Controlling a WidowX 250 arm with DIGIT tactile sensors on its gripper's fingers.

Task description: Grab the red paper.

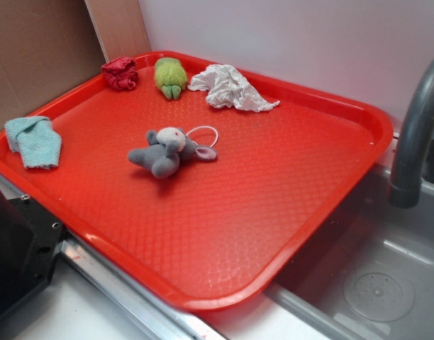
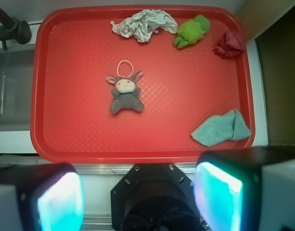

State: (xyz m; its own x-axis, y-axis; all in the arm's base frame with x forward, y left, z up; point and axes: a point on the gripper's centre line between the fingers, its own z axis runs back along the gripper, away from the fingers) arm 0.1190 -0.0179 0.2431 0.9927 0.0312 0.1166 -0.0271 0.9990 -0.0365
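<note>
One red paper point(image 2: 229, 44) lies far from end effector point(image 2: 138, 199).

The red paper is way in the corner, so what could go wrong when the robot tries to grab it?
The red paper sits against the red tray rim, so a finger might hit the rim. The green plush toy lies close beside it and could get pinched or pushed instead. The paper's colour is also close to the tray's, so aiming could be off.
</note>
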